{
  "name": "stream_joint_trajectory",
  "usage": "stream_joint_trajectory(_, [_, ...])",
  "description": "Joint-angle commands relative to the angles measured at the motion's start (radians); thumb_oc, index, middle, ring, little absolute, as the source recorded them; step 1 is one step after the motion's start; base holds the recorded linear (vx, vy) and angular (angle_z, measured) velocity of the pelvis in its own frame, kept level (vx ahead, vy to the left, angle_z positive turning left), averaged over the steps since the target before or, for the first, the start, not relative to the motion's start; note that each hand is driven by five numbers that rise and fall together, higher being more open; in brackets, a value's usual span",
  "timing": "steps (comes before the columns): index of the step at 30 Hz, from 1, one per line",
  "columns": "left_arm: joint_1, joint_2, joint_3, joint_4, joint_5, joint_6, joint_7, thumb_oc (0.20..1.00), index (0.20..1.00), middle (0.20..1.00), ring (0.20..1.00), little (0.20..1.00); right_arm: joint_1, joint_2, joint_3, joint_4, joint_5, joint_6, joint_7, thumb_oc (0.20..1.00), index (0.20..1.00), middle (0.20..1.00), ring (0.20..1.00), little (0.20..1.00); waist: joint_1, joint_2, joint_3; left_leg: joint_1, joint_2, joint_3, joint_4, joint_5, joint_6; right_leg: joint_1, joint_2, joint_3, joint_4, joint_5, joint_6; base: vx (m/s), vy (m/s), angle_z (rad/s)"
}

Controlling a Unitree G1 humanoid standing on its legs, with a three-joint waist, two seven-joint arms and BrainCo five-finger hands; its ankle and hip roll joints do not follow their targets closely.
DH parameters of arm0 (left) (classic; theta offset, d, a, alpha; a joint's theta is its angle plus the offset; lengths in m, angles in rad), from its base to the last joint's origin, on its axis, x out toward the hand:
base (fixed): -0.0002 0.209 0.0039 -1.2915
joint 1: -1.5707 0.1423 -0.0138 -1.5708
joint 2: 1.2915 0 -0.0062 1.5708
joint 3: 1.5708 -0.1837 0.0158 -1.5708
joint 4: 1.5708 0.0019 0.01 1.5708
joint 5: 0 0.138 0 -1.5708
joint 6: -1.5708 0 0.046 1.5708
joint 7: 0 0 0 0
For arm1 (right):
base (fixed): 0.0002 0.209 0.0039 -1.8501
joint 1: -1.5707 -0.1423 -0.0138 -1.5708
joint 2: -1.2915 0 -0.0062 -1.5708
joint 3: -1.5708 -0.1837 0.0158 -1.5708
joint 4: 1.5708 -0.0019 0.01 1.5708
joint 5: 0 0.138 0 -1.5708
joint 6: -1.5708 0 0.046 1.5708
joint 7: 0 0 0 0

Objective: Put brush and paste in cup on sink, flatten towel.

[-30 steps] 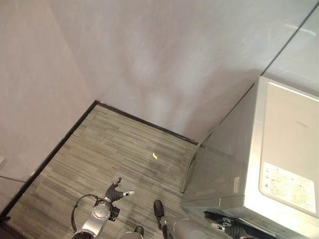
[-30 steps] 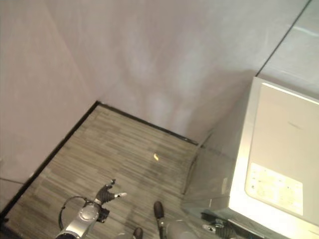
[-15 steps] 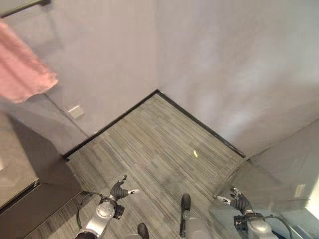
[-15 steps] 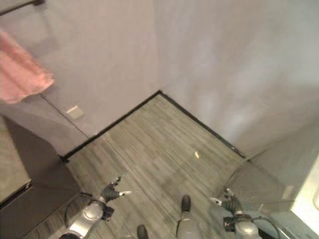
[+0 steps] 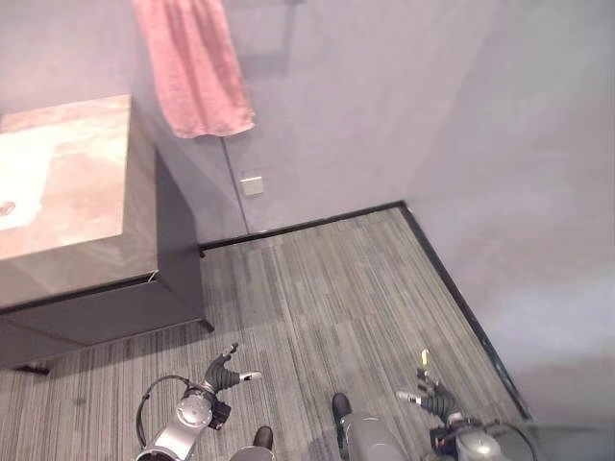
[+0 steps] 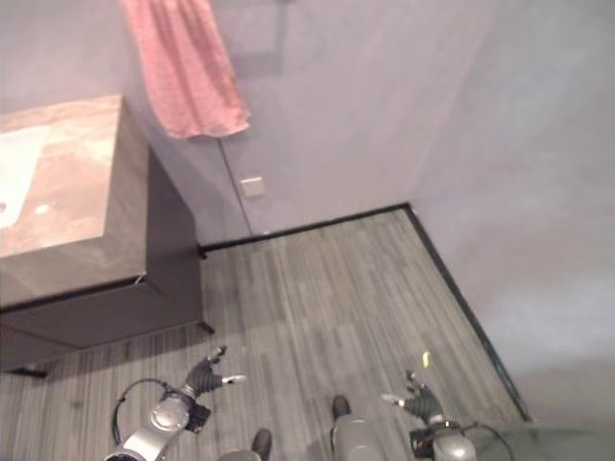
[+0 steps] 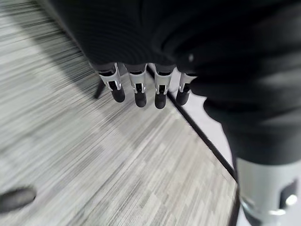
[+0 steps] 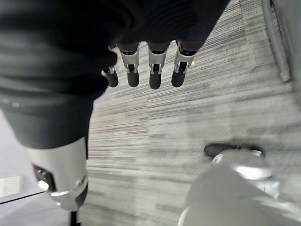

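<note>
Sink surface (image 5: 67, 192) on a dark cabinet (image 5: 178, 259), well ahead of the left hand (image 5: 227, 371); a pink towel (image 5: 197, 67) hangs on the wall just beyond it. Left hand low over the striped floor (image 5: 327, 288), fingers (image 7: 136, 92) relaxed and apart, holding nothing. Right hand (image 5: 430, 397) likewise low, fingers (image 8: 153, 75) straight and empty; a small yellow speck (image 5: 422, 357) on the floor just ahead of it.
</note>
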Motion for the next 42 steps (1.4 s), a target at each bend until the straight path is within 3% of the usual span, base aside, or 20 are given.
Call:
stream_joint_trajectory(1, [0.003, 0.038, 0.026, -0.031, -0.045, -0.041, 0.013, 1.0, 1.0, 1.0, 1.0, 1.0, 0.009, -0.044, -0.03, -0.046, -0.007, -0.041, -0.009, 1.0, 1.0, 1.0, 1.0, 1.0, -0.006, -0.062, -0.062, -0.01, -0.066, 0.082, 0.027, 0.019, -0.018, 0.043, -0.042, 0.022, -0.1, 0.058, 0.051, 0.02, -0.251, 0.8])
stream_joint_trajectory(3, [-0.008, 0.026, 0.027, -0.015, -0.058, -0.039, 0.019, 1.0, 1.0, 1.0, 1.0, 1.0, 0.012, -0.046, -0.041, -0.051, -0.005, -0.043, -0.019, 1.0, 1.0, 1.0, 1.0, 1.0, -0.023, -0.063, -0.066, -0.03, -0.051, 0.115, 0.021, 0.039, -0.029, 0.057, -0.055, -0.02, -0.12, 0.063, 0.047, 0.0, -0.204, 0.66])
stream_joint_trajectory(4, [-0.018, 0.02, 0.024, -0.005, -0.052, -0.037, 0.021, 1.0, 1.0, 1.0, 1.0, 1.0, 0.015, -0.048, -0.051, -0.054, -0.002, -0.045, -0.022, 1.0, 1.0, 1.0, 1.0, 1.0, -0.04, -0.063, -0.067, -0.045, -0.038, 0.198, 0.011, 0.057, -0.027, 0.07, -0.07, -0.049, -0.14, 0.07, 0.049, -0.04, -0.058, 0.81])
stream_joint_trajectory(6, [-0.04, 0.013, 0.02, 0.001, -0.037, -0.033, 0.021, 1.0, 1.0, 1.0, 1.0, 1.0, 0.019, -0.047, -0.07, -0.061, 0.005, -0.048, -0.028, 1.0, 1.0, 1.0, 1.0, 1.0, -0.078, -0.064, -0.065, -0.061, -0.013, 0.437, 0.024, 0.067, -0.02, 0.084, -0.1, -0.1, -0.163, 0.086, 0.062, -0.07, -0.023, 0.9])
stream_joint_trajectory(7, [-0.044, 0.008, 0.024, 0.017, -0.033, -0.035, 0.023, 1.0, 1.0, 1.0, 1.0, 1.0, 0.017, -0.046, -0.071, -0.054, 0.005, -0.046, -0.03, 1.0, 1.0, 1.0, 1.0, 1.0, -0.085, -0.056, -0.064, -0.054, -0.01, 0.505, 0.027, 0.055, -0.015, 0.085, -0.102, -0.111, -0.163, 0.088, 0.064, -0.05, -0.017, 1.07])
stream_joint_trajectory(8, [-0.044, 0.007, 0.024, 0.018, -0.033, -0.036, 0.024, 1.0, 1.0, 1.0, 1.0, 1.0, 0.016, -0.047, -0.071, -0.054, 0.005, -0.046, -0.03, 1.0, 1.0, 1.0, 1.0, 1.0, -0.083, -0.056, -0.064, -0.053, -0.009, 0.508, 0.027, 0.053, -0.015, 0.085, -0.101, -0.109, -0.163, 0.088, 0.064, 0.02, 0.029, 0.95])
stream_joint_trajectory(9, [-0.039, 0.007, 0.025, 0.022, -0.033, -0.042, 0.022, 1.0, 1.0, 1.0, 1.0, 1.0, 0.003, -0.045, -0.057, -0.034, -0.002, -0.041, -0.035, 1.0, 1.0, 1.0, 1.0, 1.0, -0.065, -0.042, -0.062, -0.04, -0.033, 0.435, -0.001, 0.054, -0.017, 0.087, -0.091, -0.085, -0.162, 0.086, 0.061, 0.03, 0.034, 0.23])
stream_joint_trajectory(15, [-0.008, 0.012, 0.043, 0.024, -0.046, -0.048, 0.034, 1.0, 1.0, 1.0, 1.0, 1.0, -0.024, -0.024, -0.023, -0.039, -0.03, -0.04, -0.03, 1.0, 1.0, 1.0, 1.0, 1.0, -0.048, -0.02, -0.083, 0.004, -0.047, 0.463, -0.08, 0.068, 0.004, 0.114, -0.099, -0.056, -0.205, 0.098, 0.07, 0.11, 0.052, -0.31])
stream_joint_trajectory(29, [0.029, 0.039, 0.032, -0.012, 0.002, -0.05, 0.023, 1.0, 1.0, 1.0, 1.0, 1.0, -0.045, -0.024, -0.018, -0.024, -0.077, -0.037, -0.03, 1.0, 1.0, 1.0, 1.0, 1.0, -0.023, -0.029, -0.098, 0.028, -0.082, 0.459, -0.091, 0.037, 0.035, 0.132, -0.132, -0.033, -0.224, 0.126, 0.11, 0.05, 0.094, -0.1])
stream_joint_trajectory(35, [0.028, 0.051, 0.029, -0.031, 0.024, -0.048, 0.016, 1.0, 1.0, 1.0, 1.0, 1.0, -0.063, -0.018, -0.022, -0.018, -0.088, -0.037, -0.04, 1.0, 1.0, 1.0, 1.0, 1.0, -0.023, -0.024, -0.088, 0.012, -0.116, 0.454, -0.043, 0.004, 0.06, 0.109, -0.164, -0.018, -0.169, 0.144, 0.13, 0.03, 0.15, -0.05])
stream_joint_trajectory(38, [0.023, 0.06, 0.024, -0.043, 0.047, -0.046, 0.016, 1.0, 1.0, 1.0, 1.0, 1.0, -0.062, -0.015, -0.023, -0.021, -0.089, -0.038, -0.043, 1.0, 1.0, 1.0, 1.0, 1.0, -0.028, -0.016, -0.078, 0.016, -0.128, 0.443, -0.037, -0.005, 0.074, 0.078, -0.164, 0.003, -0.078, 0.14, 0.129, 0.02, 0.156, 0.01])
stream_joint_trajectory(39, [0.018, 0.072, 0.017, -0.064, 0.064, -0.043, 0.024, 1.0, 1.0, 1.0, 1.0, 1.0, -0.072, -0.014, -0.014, -0.021, -0.089, -0.04, -0.049, 1.0, 1.0, 1.0, 1.0, 1.0, -0.034, -0.008, -0.057, 0.026, -0.124, 0.439, -0.036, -0.008, 0.087, 0.022, -0.144, 0.011, 0.045, 0.144, 0.119, -0.01, 0.103, -0.01])
stream_joint_trajectory(41, [0.011, 0.07, 0.013, -0.058, 0.074, -0.039, 0.031, 1.0, 1.0, 1.0, 1.0, 1.0, -0.077, -0.01, -0.007, -0.012, -0.087, -0.042, -0.051, 1.0, 1.0, 1.0, 1.0, 1.0, -0.036, -0.005, -0.046, 0.032, -0.124, 0.444, -0.033, -0.013, 0.09, -0.009, -0.125, 0.003, 0.099, 0.138, 0.116, 0.04, 0.146, -0.05])
stream_joint_trajectory(42, [0.0, 0.069, 0.009, -0.047, 0.081, -0.036, 0.035, 1.0, 1.0, 1.0, 1.0, 1.0, -0.075, -0.01, -0.005, -0.019, -0.077, -0.047, -0.051, 1.0, 1.0, 1.0, 1.0, 1.0, -0.057, -0.006, -0.039, 0.049, -0.135, 0.419, -0.032, -0.02, 0.093, -0.049, -0.043, 0.054, 0.113, 0.117, 0.105, 0.09, 0.121, -0.05])
